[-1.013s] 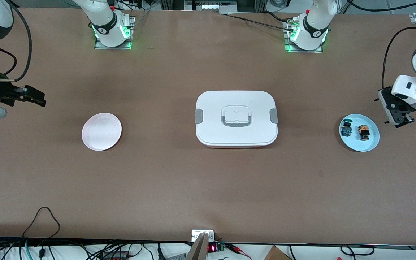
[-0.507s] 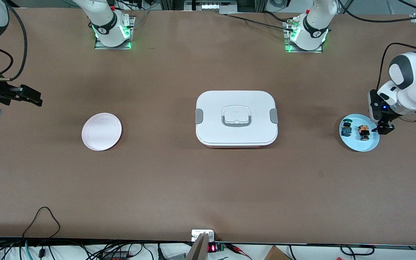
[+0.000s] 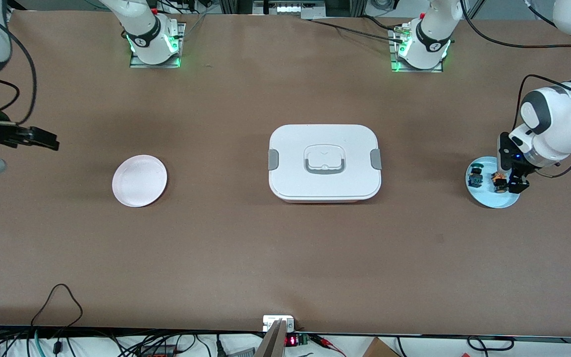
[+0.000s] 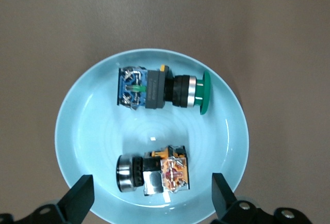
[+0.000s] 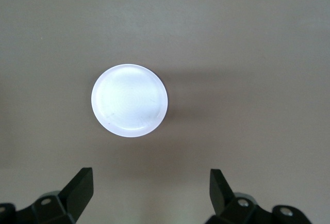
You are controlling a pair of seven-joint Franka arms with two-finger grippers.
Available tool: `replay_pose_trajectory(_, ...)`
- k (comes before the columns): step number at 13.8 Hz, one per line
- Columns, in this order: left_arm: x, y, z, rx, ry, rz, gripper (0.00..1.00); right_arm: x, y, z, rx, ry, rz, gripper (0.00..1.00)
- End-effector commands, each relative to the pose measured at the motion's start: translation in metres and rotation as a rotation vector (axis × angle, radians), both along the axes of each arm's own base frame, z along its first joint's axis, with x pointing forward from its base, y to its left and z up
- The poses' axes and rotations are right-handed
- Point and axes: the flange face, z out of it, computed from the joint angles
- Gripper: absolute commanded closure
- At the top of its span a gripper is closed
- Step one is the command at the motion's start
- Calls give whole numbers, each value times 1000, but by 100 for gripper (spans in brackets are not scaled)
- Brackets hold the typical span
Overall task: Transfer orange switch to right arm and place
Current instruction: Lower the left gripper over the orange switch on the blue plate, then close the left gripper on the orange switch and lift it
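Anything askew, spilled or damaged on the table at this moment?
Nothing stands out. The orange switch and the blue switch lie on their sides, apart, in the blue plate; the white box is shut, the white plate holds nothing.

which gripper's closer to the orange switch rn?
Left. The left gripper hangs open right over the orange switch on the blue plate. The right gripper, open, waits at the right arm's end, near the white plate.

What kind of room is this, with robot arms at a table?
Probably a robot lab: four arms at a brown table, cables along its edge, and test props like the orange switch on a blue plate.
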Motion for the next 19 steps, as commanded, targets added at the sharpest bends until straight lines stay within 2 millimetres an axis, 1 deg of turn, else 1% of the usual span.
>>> replay_pose_trajectory(1,3,16,-6,-14,-9,18,0,4,2,14,7,-39,-5,0)
replay_pose_trajectory(3,4,17,-8,-27,-12,42,0,7,8,22,-2,-70,10,0)
replay_pose_trajectory(4,3,17,-10,-37,-13,56,0,5,8,27,-2,-78,13,0)
replay_pose_trajectory(6,1,20,-18,-52,-4,81,0,1,2,43,5,-99,7,0)
replay_pose_trajectory(7,0,20,-24,-62,3,93,0,1,1,42,6,-95,7,0)
replay_pose_trajectory(8,3,21,-26,-62,-5,97,0,2,2,38,7,-87,13,0)
replay_pose_trajectory(9,5,22,-30,-62,-6,98,0,2,8,37,2,-87,23,0)
replay_pose_trajectory(10,8,23,-29,-60,-12,98,0,1,11,41,1,-91,29,0)
replay_pose_trajectory(12,11,24,-33,-61,-9,98,0,1,21,47,7,-105,34,0)
replay_pose_trajectory(13,13,25,-32,-60,-12,98,0,2,26,53,7,-121,39,0)
replay_pose_trajectory(14,13,25,-33,-60,-12,99,0,4,28,66,7,-153,38,0)
replay_pose_trajectory(16,14,26,-39,-65,-6,104,0,5,18,70,9,-163,40,0)
replay_pose_trajectory(17,15,25,-44,-73,-3,112,0,4,13,69,6,-151,32,0)
replay_pose_trajectory(19,17,26,-47,-74,-3,112,0,3,8,67,-3,-142,29,0)
